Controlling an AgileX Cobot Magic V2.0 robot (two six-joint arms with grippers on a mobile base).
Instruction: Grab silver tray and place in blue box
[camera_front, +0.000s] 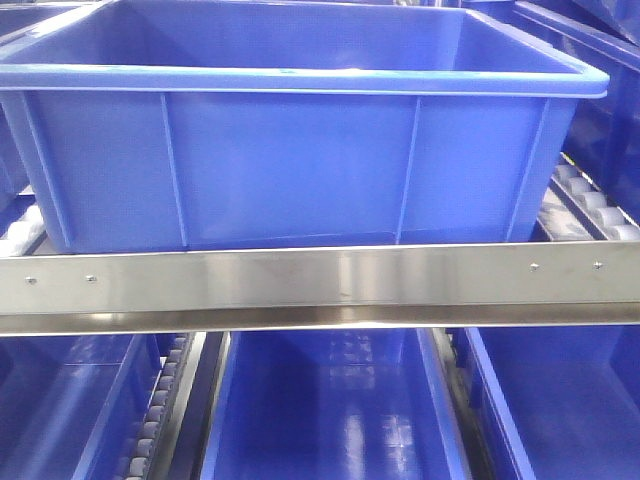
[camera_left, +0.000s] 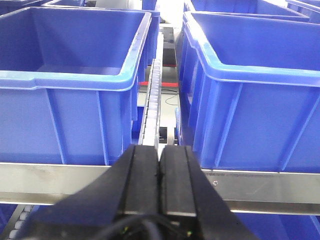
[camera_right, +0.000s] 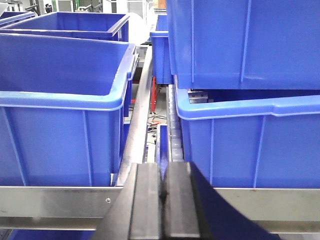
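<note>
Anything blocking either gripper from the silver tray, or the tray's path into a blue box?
Cannot judge: no silver tray shows in any view. Both the left gripper and right gripper are shut and empty, facing blue boxes behind a steel rail. The front box's top is open.

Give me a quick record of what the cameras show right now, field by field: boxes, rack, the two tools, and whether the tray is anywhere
blue box: open top, sits on the upper shelf, inside not visible from front view
metal rail: runs along the shelf front, below the box
lower bins: blue, appear empty
roller track: between two neighbouring boxes
left tool: shut, holding nothing
right tool: shut, holding nothing
silver tray: not seen in any view
</note>
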